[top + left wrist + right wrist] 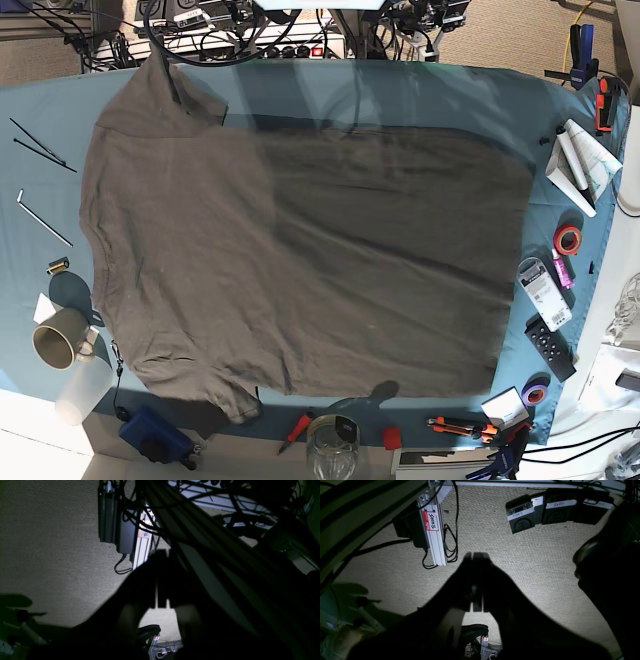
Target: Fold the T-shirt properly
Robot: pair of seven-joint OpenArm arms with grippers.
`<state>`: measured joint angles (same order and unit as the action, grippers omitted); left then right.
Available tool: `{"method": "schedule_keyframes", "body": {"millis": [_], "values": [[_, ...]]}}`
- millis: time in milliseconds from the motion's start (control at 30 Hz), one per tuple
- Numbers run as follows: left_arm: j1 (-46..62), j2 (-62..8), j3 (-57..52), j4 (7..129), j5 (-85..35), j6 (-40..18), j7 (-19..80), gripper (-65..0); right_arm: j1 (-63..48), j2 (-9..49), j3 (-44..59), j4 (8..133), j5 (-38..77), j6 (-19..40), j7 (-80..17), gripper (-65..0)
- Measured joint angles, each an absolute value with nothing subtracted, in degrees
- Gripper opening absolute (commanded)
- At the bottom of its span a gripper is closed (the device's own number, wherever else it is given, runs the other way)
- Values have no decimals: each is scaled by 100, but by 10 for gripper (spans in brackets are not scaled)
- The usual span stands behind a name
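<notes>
With both end effectors closed and empty, left and right aimed at the floor, I see the T-shirt spread flat mid-frame on the surface, so I'd grip both left-edge sleeves evenly first.

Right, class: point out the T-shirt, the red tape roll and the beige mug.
T-shirt (300,260), base view, middle of the body.
Red tape roll (567,239), base view, its ring.
Beige mug (55,342), base view, its rim.

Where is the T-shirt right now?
In the base view the T-shirt lies spread flat across the middle of the light blue tablecloth, with a mug at its lower left and a red tape roll to its right.
</notes>
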<state>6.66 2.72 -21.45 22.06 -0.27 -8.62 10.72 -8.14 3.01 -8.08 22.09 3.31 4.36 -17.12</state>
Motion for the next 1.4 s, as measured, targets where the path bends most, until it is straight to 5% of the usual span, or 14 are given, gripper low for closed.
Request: {"method": "schedule_keyframes", "body": {"millis": [733, 1400], "values": [[670, 263, -2145, 2211, -27, -1162, 1072, -650, -825, 320, -821, 2209, 331, 447, -1815, -650], [1721, -576, -2145, 2851, -23, -1146, 1109, -650, -1448, 1203, -827, 3085, 469, 445, -2209, -650]]}}
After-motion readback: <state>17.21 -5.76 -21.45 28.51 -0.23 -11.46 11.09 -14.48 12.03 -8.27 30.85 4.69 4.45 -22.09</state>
